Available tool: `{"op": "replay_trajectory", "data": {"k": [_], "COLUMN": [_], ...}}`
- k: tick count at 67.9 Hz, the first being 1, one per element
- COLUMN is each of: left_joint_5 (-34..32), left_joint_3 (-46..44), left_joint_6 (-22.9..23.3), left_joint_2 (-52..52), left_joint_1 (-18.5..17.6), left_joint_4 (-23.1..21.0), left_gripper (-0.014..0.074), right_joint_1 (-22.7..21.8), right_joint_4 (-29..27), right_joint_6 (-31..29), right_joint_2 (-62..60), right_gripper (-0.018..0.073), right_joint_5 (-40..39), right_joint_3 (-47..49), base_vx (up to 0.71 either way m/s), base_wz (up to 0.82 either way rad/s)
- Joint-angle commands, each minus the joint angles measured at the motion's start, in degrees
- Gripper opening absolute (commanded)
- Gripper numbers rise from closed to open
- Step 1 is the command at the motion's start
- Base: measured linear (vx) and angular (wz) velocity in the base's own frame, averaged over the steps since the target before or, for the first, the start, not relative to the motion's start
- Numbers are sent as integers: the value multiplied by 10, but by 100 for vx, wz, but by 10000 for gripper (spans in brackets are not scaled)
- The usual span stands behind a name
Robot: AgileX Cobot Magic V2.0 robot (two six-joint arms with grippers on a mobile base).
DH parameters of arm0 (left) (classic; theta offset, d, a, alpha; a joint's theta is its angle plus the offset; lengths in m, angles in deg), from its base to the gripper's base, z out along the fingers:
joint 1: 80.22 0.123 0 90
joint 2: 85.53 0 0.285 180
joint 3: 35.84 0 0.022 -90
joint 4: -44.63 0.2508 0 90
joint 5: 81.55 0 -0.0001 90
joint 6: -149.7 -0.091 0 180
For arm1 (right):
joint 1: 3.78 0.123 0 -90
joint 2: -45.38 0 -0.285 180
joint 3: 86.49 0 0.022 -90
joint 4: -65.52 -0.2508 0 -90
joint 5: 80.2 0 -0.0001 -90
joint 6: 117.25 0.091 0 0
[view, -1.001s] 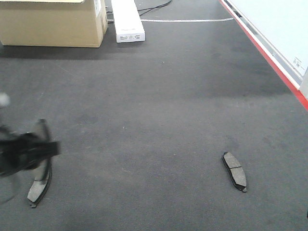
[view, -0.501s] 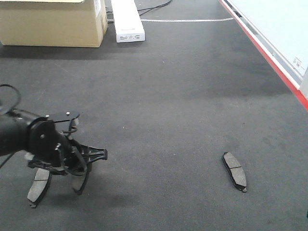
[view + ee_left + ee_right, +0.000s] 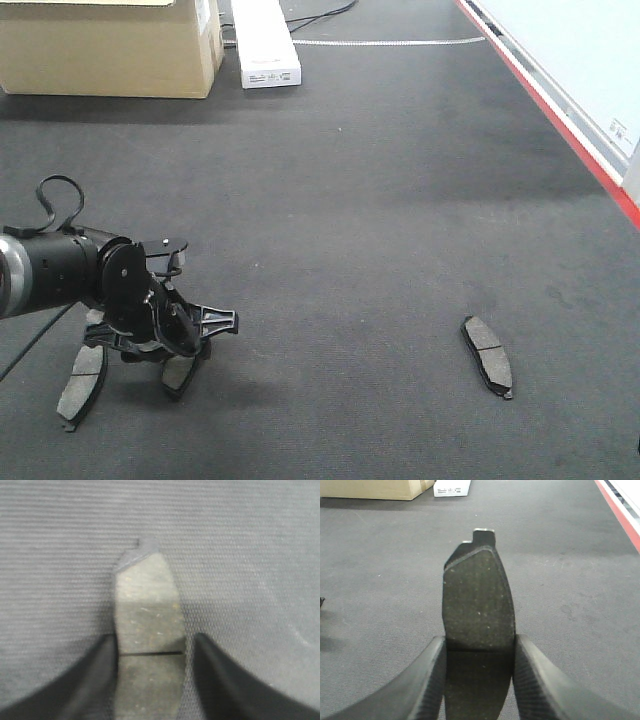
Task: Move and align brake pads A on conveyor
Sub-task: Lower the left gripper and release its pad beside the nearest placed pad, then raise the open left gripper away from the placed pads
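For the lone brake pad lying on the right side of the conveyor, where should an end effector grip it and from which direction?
Probably from straight above, closing across the narrow width at the middle of the brake pad, near its cross groove. It lies flat on the conveyor, long and slim, with open surface on both long edges, so fingers can straddle it there.

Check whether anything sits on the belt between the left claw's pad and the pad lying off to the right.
Nothing visible does. The left claw holds its brake pad low over the conveyor, and the stretch across to the lying pad is bare. Another pad lies on the far side, and the cardboard box stands far back.
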Motion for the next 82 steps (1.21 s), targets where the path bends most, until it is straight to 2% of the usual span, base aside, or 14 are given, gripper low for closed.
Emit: {"op": "replay_trajectory", "data": {"k": [1, 15, 23, 34, 41, 49, 62, 73, 82], "left_joint_5": [1, 10, 35, 63, 42, 23, 18, 27, 40], "left_joint_3": [-12, -12, -10, 3, 50, 111, 207, 274, 312], "left_joint_6": [-11, -10, -10, -10, -9, -8, -13, -46, -50], "left_joint_2": [32, 107, 165, 262, 344, 444, 633, 802, 904], "left_joint_1": [-2, -2, -4, -6, -22, -37, -37, -37, -37], "left_joint_4": [-13, 6, 30, 36, 67, 67, 76, 93, 93], "left_gripper": [439, 439, 439, 439, 438, 428, 422, 422, 422], "right_joint_1": [-1, -1, -1, -1, -1, -1, -1, -1, -1], "right_joint_4": [2, 2, 2, 2, 2, 2, 2, 2, 2], "right_joint_6": [-5, -5, -5, -5, -5, -5, -5, -5, -5], "right_joint_2": [5, 5, 5, 5, 5, 5, 5, 5, 5], "right_gripper": [-4, -4, -4, -4, -4, -4, -4, -4, -4], "right_joint_5": [-59, -59, -59, -59, -59, -59, -59, -59, -59], "right_joint_3": [16, 16, 16, 16, 16, 16, 16, 16, 16], "base_vx": [0, 0, 0, 0, 0, 0, 0, 0, 0], "base_wz": [0, 0, 0, 0, 0, 0, 0, 0, 0]}}
